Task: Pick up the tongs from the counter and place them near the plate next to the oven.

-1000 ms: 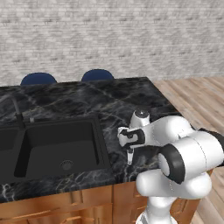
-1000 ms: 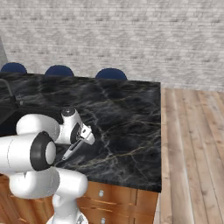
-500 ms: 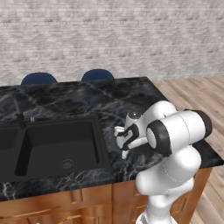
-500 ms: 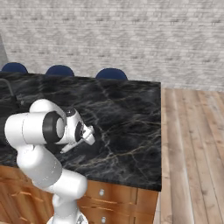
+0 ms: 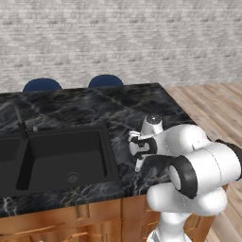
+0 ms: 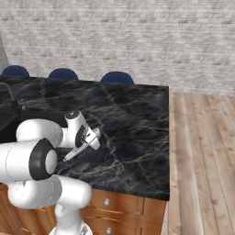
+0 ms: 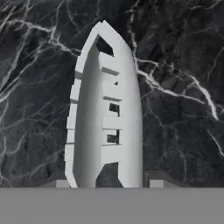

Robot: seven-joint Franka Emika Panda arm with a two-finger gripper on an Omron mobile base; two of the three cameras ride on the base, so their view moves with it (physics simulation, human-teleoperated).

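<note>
One end effector (image 5: pixel 137 160) at tongs (image 7: pixel 105 113), above counter (image 5: pixel 118 108).

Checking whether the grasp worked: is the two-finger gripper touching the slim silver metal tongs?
Cannot tell. The hand view has the slim silver metal tongs running up from the gripper, but the contact itself is cut off; the right base view is too small to settle it.

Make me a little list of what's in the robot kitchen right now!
tongs: silver tongs run up the middle of the hand view, above the counter
gripper: gripper over the counter beside the sink
counter: black marble counter on wooden cabinets
sink: black sink left of the arm
chairs: blue chair backs behind the counter
</note>
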